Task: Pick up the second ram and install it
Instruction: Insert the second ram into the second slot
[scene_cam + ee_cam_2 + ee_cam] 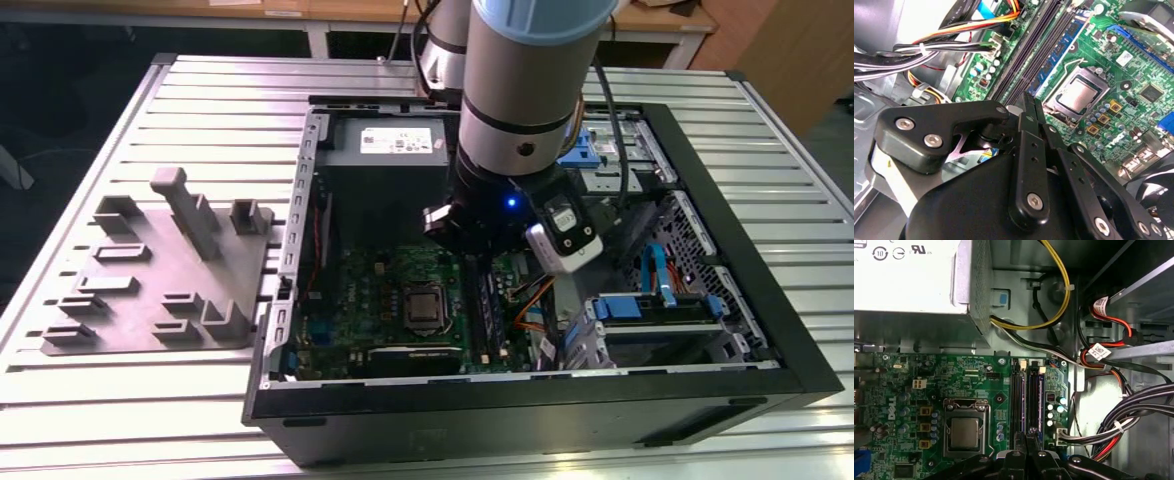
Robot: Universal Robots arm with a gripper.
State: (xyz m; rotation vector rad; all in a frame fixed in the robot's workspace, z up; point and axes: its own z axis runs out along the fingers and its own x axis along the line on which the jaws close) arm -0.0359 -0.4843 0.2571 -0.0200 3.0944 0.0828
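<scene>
Surface: a ribbed metal table (134, 110) carries everything, and wooden benches stand behind it.
Case: one black computer case (534, 390) lies open on the table.
Arm: one grey arm (527, 90) reaches down into the case. Its top is cut off by the frame, and in the exterior view its wrist covers part of the board.
Tray: one grey fixture tray (147, 290) lies at the exterior view's left of the case, well apart from the arm.
Power supply: one grey power-supply box (909, 285) sits at the far end of the case.
Board: one green circuit board (909, 375) carries one processor socket (964, 432).
Cables: a cable bundle (1134, 415) runs beside the board, too tangled to count.
Slots: two long dark slots (1016, 400) lie side by side between socket and cables, their far ends hidden behind the gripper in the exterior view.
Second ram: the second ram (1033, 402) reads as the dark strip nearer the cables, in line with the fingertips. Stick and slot are hard to separate.
Gripper: the gripper (1029, 102) hangs over the slots' middle. Its fingers (1024, 117) are drawn together to a hairline slit. I cannot tell whether the stick's edge is pinched there.
</scene>
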